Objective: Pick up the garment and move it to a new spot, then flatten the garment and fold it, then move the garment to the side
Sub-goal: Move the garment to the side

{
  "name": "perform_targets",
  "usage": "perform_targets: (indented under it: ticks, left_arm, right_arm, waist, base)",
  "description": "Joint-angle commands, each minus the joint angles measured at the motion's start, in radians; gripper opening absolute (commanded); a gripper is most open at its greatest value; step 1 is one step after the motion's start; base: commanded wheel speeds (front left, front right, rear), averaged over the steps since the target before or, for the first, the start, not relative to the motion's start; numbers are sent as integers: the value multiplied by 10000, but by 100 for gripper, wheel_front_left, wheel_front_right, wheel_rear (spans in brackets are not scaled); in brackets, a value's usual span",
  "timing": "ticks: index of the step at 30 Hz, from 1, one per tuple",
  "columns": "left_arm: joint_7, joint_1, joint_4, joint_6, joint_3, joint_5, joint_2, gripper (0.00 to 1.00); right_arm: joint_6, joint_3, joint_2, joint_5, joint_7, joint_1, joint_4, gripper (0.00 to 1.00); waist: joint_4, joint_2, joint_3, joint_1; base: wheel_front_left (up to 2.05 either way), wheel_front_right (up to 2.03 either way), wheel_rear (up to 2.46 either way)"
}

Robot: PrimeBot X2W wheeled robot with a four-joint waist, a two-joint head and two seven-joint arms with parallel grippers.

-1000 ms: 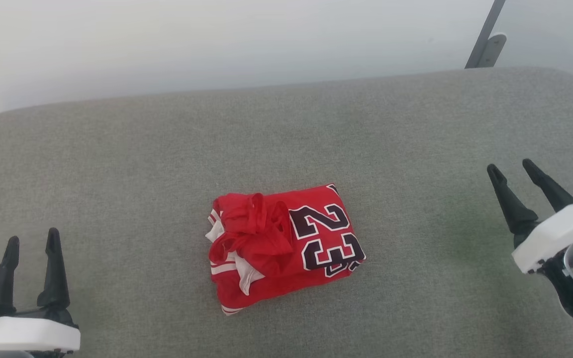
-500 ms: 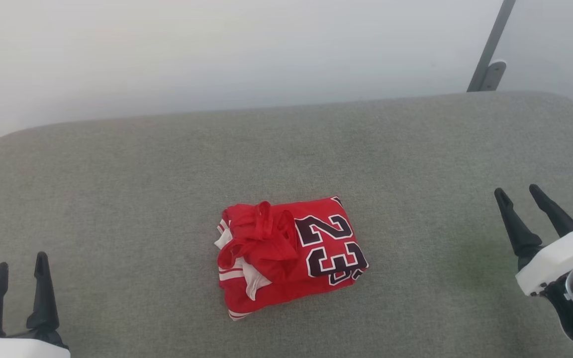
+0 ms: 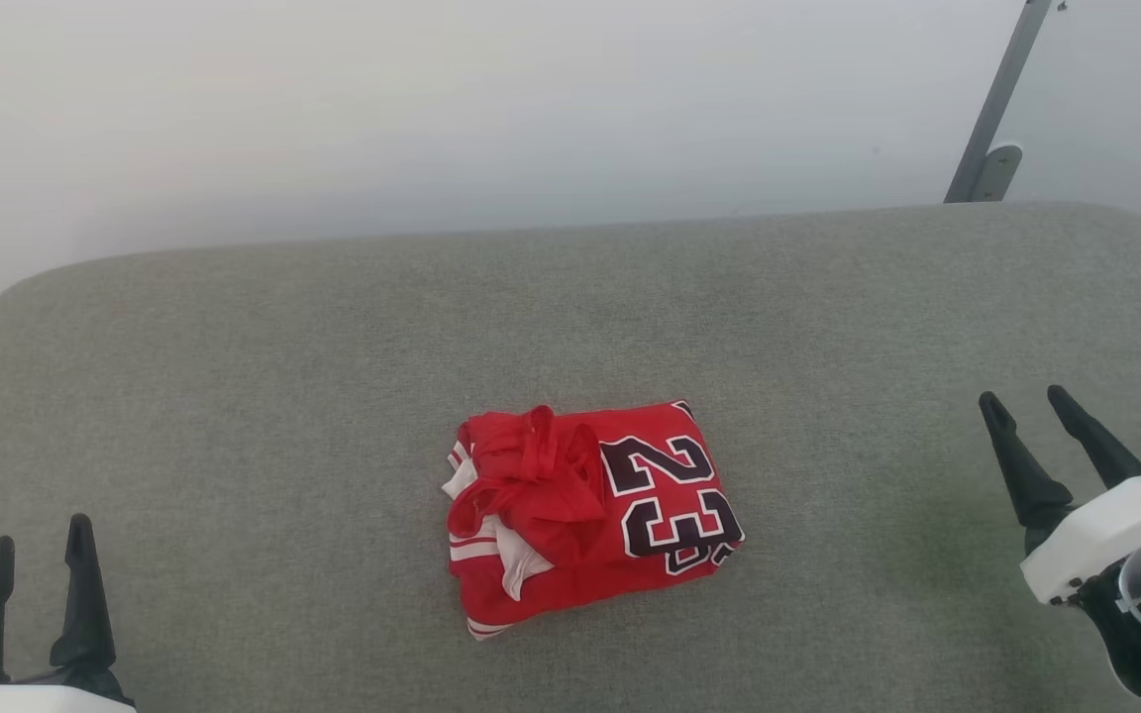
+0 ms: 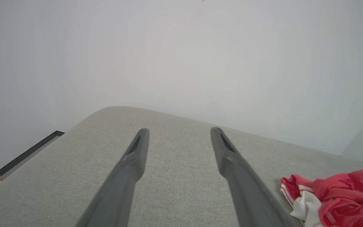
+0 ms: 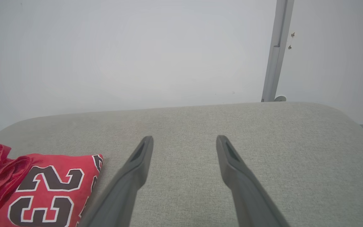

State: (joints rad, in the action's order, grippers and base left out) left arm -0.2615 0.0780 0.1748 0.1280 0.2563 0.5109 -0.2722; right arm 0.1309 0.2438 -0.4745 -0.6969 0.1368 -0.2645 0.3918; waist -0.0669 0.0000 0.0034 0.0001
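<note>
Jaws of left gripper (image 3: 41, 532), right gripper (image 3: 1021, 395) apart, garment (image 3: 620, 505) on grey cushion (image 3: 234, 396), white wall (image 3: 432, 119)

A broad grey upholstered cushion (image 3: 333, 327) with rounded corners spreads across the foreground, its woven fabric evenly lit by soft, diffuse light. Behind it rises a plain pale wall (image 3: 432, 99). At the upper right a grey metal post (image 3: 1004, 89) runs up the wall. A dark strip (image 4: 28, 153) lies low beside the cushion's far left corner.
</note>
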Motion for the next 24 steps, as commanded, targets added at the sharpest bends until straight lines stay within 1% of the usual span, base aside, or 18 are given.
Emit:
perform_targets:
  ticks: [1,6,11,16,24]
  left_arm:
    - [-44,110,-24,19,0,116,25,100]
    - [-44,101,-44,19,-43,157,23,100]
    - [-44,6,-19,20,-159,198,76,100]
    - [-44,-192,42,20,-441,179,123,100]
    - [-44,-510,131,20,-985,91,240,100]
  right_arm:
    - [-5,43,57,-94,24,131,19,100]
    - [-5,366,140,-247,-340,115,-42,100]
    - [-5,1025,253,-576,-1230,-166,-174,100]
    - [-5,1631,324,-974,-2456,-608,-114,100]
    - [-5,2214,109,-1635,-4712,-1424,-168,100]
  waist:
    - [41,0,-8,-1]
    - [171,0,3,-1]
    - [480,0,117,-1]
    - [955,0,319,-1]
    - [1871,0,778,-1]
  base:
    - [0,0,0]
    - [0,0,0]
    - [0,0,0]
    - [0,0,0]
    - [0,0,0]
